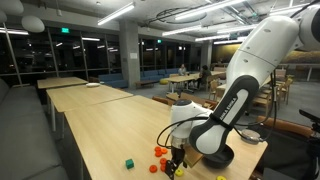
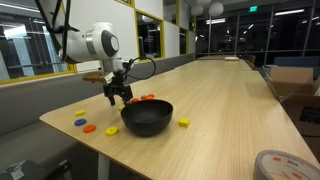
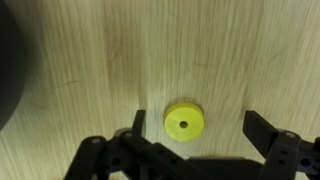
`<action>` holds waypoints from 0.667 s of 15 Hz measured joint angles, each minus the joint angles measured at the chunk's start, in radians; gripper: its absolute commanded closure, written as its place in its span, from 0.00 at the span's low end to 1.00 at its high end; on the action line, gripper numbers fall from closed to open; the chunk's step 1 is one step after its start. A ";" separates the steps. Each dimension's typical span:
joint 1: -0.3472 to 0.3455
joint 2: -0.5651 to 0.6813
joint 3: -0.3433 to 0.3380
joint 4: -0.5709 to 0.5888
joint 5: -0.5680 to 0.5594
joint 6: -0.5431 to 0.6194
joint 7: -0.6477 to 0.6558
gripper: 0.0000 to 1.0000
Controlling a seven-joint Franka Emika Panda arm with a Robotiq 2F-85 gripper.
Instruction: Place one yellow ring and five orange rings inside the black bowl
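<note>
In the wrist view the yellow ring [image 3: 181,122] lies flat on the wooden table between my open gripper's fingers [image 3: 198,124], nearer the left finger and not touched. A dark curved edge at the left of that view is the black bowl [image 3: 8,70]. In both exterior views the gripper [image 2: 120,96] [image 1: 177,156] hangs low over the table beside the black bowl [image 2: 147,118] [image 1: 216,156]. Orange rings lie near it [image 1: 160,152] [image 2: 148,98], and one lies near the table's corner. The gripper holds nothing.
A small green cube [image 1: 128,163] sits on the table. Other small pieces lie near the table's corner: a yellow one [image 2: 80,114], a blue one [image 2: 88,128] and an orange one [image 2: 77,122]. A yellow piece [image 2: 183,122] lies beside the bowl. The table edge is close.
</note>
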 measured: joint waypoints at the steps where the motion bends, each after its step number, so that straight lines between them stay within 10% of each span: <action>1: 0.000 0.003 0.000 0.001 0.002 0.002 0.000 0.00; 2: 0.000 0.006 -0.001 0.003 0.004 0.003 0.001 0.25; 10: 0.000 0.013 -0.008 0.017 0.022 0.008 0.002 0.80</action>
